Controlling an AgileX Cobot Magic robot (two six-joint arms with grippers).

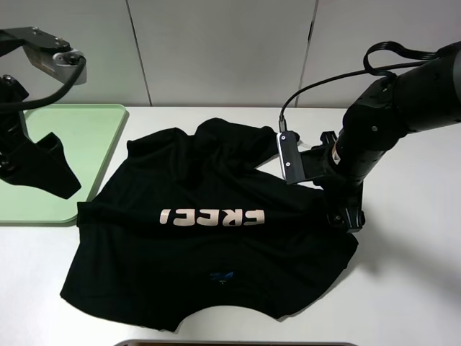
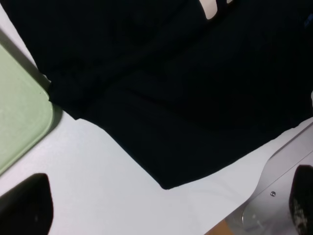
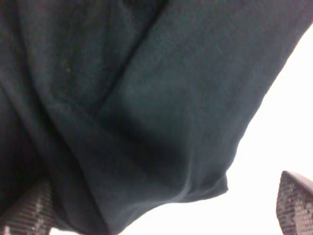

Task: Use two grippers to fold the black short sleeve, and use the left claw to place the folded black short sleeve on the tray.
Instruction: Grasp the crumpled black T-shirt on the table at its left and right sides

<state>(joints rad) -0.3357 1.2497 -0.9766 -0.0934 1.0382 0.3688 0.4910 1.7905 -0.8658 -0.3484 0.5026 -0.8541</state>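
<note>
One wrinkled black T-shirt (image 1: 216,252) (white chest letters), one green tray (image 1: 90,137); left hand (image 1: 36,169) and right hand (image 1: 346,216) both wide.

Bright, even overhead light. In the high view the white table (image 1: 403,288) is near overexposure, and a soft shadow lies just beside the right arm. The black shirt (image 1: 216,252) shows folds. In the right wrist view the cloth is grainy, the table is blown white, and the tips of the right claw (image 3: 161,208) are blurred.
</note>
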